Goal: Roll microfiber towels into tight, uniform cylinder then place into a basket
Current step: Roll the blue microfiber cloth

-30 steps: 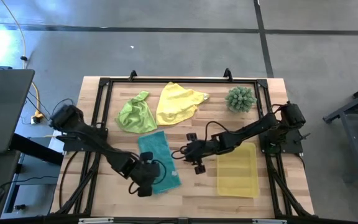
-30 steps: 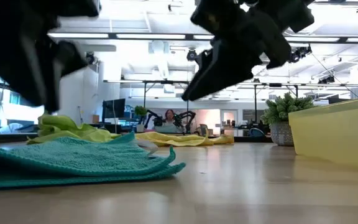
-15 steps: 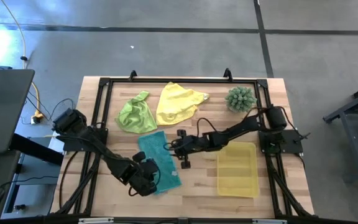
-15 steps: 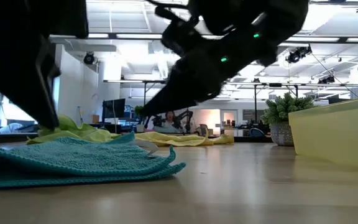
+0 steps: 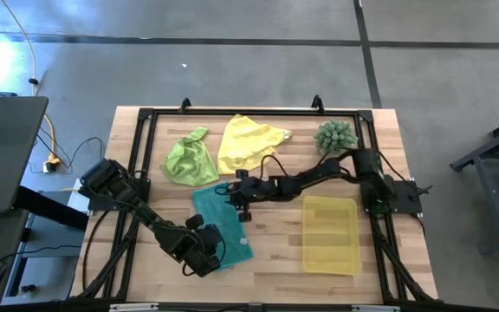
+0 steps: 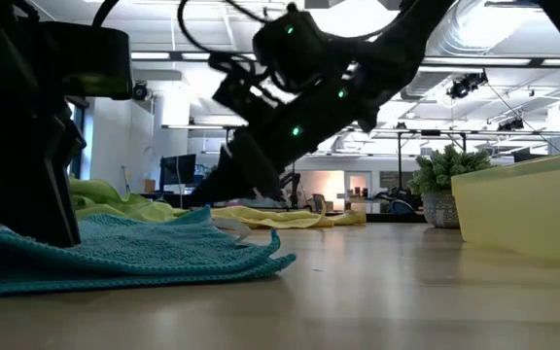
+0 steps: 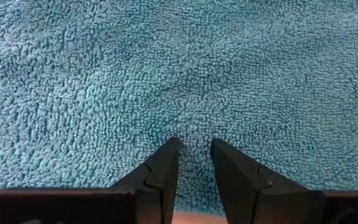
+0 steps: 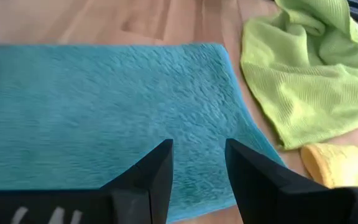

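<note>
The wooden worktop [image 5: 267, 260] carries the yellow basket [image 5: 330, 234] at its near right, lying empty. The teal towel [image 5: 223, 224] lies spread flat at the near middle. Behind it lie the yellow towel [image 5: 248, 143] and the lime green towel [image 5: 189, 161], both crumpled, side by side and touching. A spiky green plant [image 5: 335, 137] stands at the far right. The left claw [image 7: 192, 155] presses on the teal towel's near end, fingers a narrow gap apart. The right claw [image 8: 196, 163] hovers over its far end, fingers parted, holding nothing
</note>
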{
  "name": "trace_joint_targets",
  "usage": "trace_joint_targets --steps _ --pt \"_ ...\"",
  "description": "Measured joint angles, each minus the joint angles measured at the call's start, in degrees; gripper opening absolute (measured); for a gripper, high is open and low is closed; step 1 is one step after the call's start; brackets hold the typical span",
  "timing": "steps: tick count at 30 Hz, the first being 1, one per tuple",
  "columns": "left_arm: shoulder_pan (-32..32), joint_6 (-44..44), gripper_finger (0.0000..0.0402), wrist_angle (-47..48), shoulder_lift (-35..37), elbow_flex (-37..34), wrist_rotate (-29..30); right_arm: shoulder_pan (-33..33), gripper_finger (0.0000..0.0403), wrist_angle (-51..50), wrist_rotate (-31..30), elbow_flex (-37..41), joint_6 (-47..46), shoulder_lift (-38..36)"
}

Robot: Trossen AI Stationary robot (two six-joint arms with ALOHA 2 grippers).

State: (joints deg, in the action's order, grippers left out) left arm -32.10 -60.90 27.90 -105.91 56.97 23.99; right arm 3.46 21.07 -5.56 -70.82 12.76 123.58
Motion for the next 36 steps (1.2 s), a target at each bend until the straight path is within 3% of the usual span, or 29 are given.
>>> trace_joint_targets --steps 10,15,23,28,36 --pt "0.0 1.6 0.009 0.0 0.0 -0.1 0.4 -2.7 0.0139 -7.1 3.0 -0.4 -2.7 1.4" --pt "0.6 6.4 0.009 0.3 -0.1 -0.1 1.9 -2.4 0.0139 -12.6 3.0 -0.7 -5.8 0.9" --pt "3.7 19.0 0.009 -1.1 -0.1 -0.2 2.3 -0.5 0.0139 -27.6 -1.8 -0.2 -6.8 -5.0" --pt "5.9 21.9 0.009 -2.8 -0.2 0.1 1.6 0.0 0.0139 -36.3 -4.0 0.1 -9.2 -9.1" --pt "5.0 33.8 0.009 -2.1 6.0 3.2 -1.8 3.4 0.0139 -38.6 -4.7 0.0 -13.8 -15.2"
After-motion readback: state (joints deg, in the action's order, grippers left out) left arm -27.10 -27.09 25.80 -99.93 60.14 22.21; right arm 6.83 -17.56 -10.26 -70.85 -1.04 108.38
